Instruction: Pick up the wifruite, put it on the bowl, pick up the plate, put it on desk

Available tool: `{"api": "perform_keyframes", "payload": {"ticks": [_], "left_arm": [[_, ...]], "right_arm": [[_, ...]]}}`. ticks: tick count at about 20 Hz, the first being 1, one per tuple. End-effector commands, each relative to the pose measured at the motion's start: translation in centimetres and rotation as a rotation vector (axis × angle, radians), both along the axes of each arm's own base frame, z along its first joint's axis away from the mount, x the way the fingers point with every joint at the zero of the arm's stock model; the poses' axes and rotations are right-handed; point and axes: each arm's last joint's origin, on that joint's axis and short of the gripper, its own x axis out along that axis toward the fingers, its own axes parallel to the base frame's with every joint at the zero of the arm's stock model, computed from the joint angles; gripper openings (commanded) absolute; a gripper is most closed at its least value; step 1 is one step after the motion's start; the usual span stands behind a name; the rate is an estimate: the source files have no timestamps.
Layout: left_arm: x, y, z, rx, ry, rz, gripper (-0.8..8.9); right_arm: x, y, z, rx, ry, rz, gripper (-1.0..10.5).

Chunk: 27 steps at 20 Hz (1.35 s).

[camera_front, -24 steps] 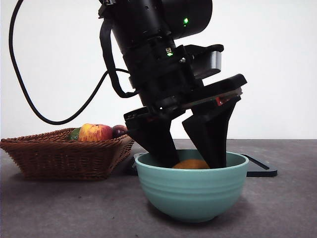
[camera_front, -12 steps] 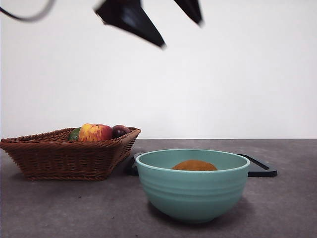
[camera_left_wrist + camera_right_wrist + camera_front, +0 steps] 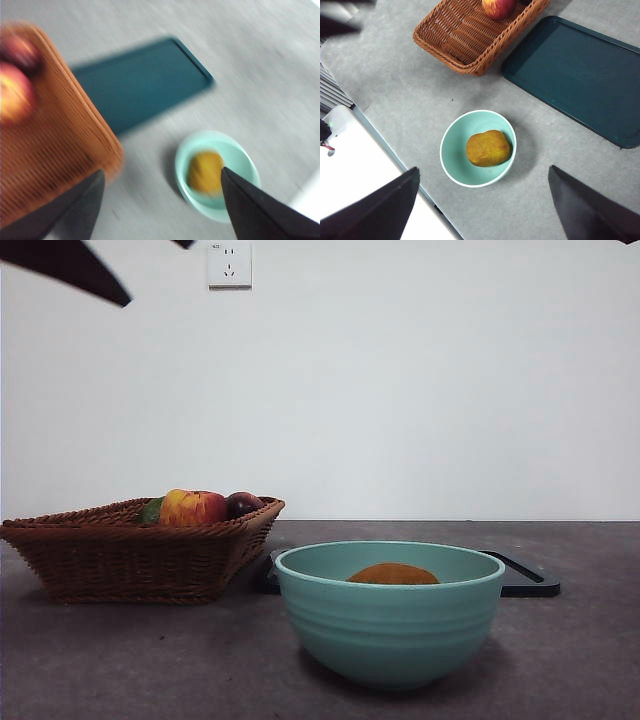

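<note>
I am seeing the glossy teal bowl [image 3: 388,610], faintly ridged, sitting low at center frame on the matte grey surface [image 3: 120,660], the rough orange-brown fruit [image 3: 488,148] lying inside it. Behind it, the flat dark tray [image 3: 575,77] lies just right of the wicker basket [image 3: 130,550]. Both tools are hanging high above, jaws apart and empty: left tool [image 3: 162,205], right tool [image 3: 485,210].

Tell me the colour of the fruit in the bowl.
Orange-brown fruit, lying in the teal-green bowl; the right wrist view shows it best.
</note>
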Motion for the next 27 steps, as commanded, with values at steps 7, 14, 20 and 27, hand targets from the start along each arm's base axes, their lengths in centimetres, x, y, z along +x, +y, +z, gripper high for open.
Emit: {"api": "perform_keyframes", "payload": {"ticks": [7,14,20,27], "left_arm": [[-2.6,0.8,-2.1,-0.066,0.144,-0.270,3.73],[-2.6,0.8,-2.0,-0.069,0.140,-0.270,3.74],[-2.6,0.8,-2.0,-0.069,0.139,-0.270,3.74],[-2.6,0.8,-2.0,-0.069,0.139,-0.270,3.74]], "right_arm": [[0.1,0.1,0.0,-0.003,0.014,0.003,4.1],[1.1,0.5,-5.0,0.011,0.185,-0.068,4.1],[2.1,2.5,-9.8,0.073,0.258,-0.147,3.2],[4.0,6.5,-13.0,-0.063,0.237,-0.192,2.5]]}}
